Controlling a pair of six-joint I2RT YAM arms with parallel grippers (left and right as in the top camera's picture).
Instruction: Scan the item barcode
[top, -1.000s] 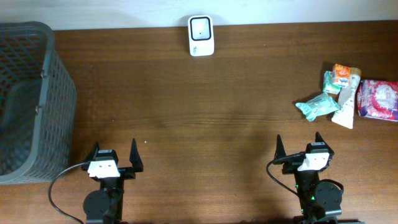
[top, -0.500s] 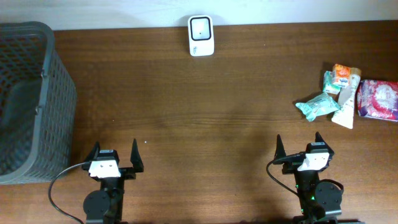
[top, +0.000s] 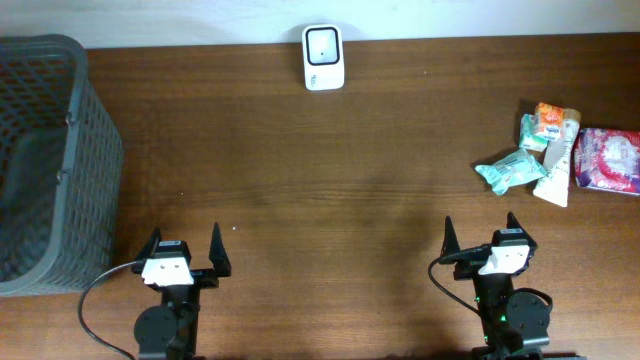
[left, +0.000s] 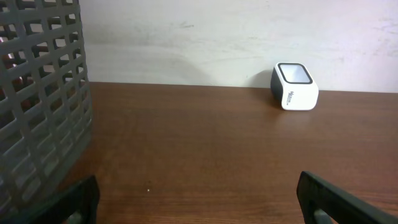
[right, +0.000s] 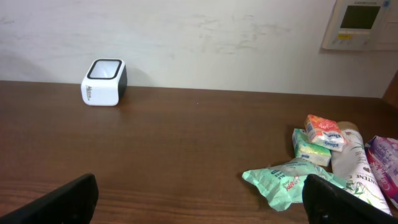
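1. We have our left gripper (top: 184, 246) raised at the near edge of the table (top: 330, 190), fingers spread wide with nothing between them.
2. Our right gripper (top: 480, 236) sits at the near edge too, jaws apart and empty.
3. The white scanner (top: 323, 57) stands at the far edge by the wall, dark window on top, well apart from both grippers.
4. The items lie in a cluster at the far right. A teal packet (top: 510, 170) lies against a white tube (top: 557, 165), an orange-and-green packet (top: 547, 122) sits behind them, and a pink pouch (top: 608, 158) is by the table's right edge.
5. A grey mesh basket (top: 95, 150) stands on the left side.
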